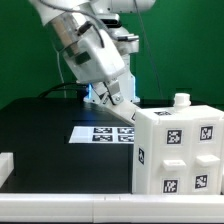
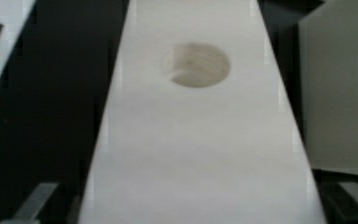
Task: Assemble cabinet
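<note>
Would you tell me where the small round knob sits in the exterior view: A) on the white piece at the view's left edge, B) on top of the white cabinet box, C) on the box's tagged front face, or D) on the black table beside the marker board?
B: the small round knob stands up from the top of the cabinet box, above its tagged faces.

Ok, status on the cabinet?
Gripper shut on white panel, tilted, close by cabinet box. Contact unclear. Beneath lies the marker board; nothing blocking seen.
</note>
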`<state>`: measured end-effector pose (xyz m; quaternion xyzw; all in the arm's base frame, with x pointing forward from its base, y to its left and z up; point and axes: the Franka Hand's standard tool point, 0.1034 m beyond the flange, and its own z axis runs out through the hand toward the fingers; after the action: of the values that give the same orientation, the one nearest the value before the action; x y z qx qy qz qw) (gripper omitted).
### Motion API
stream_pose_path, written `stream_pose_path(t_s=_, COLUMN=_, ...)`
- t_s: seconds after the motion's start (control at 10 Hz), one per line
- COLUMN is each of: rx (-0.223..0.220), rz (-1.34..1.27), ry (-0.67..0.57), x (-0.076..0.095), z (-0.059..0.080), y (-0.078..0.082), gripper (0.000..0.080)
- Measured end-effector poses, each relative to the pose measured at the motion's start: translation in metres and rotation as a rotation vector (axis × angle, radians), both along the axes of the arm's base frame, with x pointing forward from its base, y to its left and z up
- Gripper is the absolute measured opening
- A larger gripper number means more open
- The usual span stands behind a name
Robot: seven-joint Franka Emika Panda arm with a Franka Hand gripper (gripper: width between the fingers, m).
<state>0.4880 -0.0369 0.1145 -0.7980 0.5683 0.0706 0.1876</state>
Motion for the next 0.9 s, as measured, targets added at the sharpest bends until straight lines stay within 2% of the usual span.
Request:
stream_pose_path(t_s=0.1, rx=-0.075, rz=0.061, ry=-0.021, x=0.001, z=0.001, y=-0.010, gripper=0.0558)
stream_pose_path(t_s=0.2, rx=-0.128, rz=0.096, ry=-0.056, x=0.010, z=0.020, y=-0.033, gripper=0.0558)
stream_pose_path(t_s=0.3, rx=-0.224, rz=0.114, ry=-0.114, x=0.022, z=0.036, y=-0.054, gripper=0.0558)
stream_pose_path(t_s=0.4, rx=-0.330, rz=0.131, ry=-0.174, x=0.035, z=0.050, y=-0.063, gripper=0.0558)
stream_pose_path(t_s=0.5, rx=-0.416, rz=0.135, ry=-0.220, x=0.045, z=0.059, y=-0.047, gripper=0.0558)
stream_pose_path(t_s=0.7, rx=-0.453, rz=0.084, ry=-0.287, x=0.046, z=0.053, y=-0.029, gripper=0.0558)
stream_pose_path(t_s=0.8, rx=-0.457, rz=0.100, ry=-0.294, x=0.045, z=0.051, y=-0.024, gripper=0.0558)
stream_pose_path(t_s=0.9, rx=-0.461, rz=0.132, ry=-0.298, x=0.044, z=0.050, y=-0.028, gripper=0.0558)
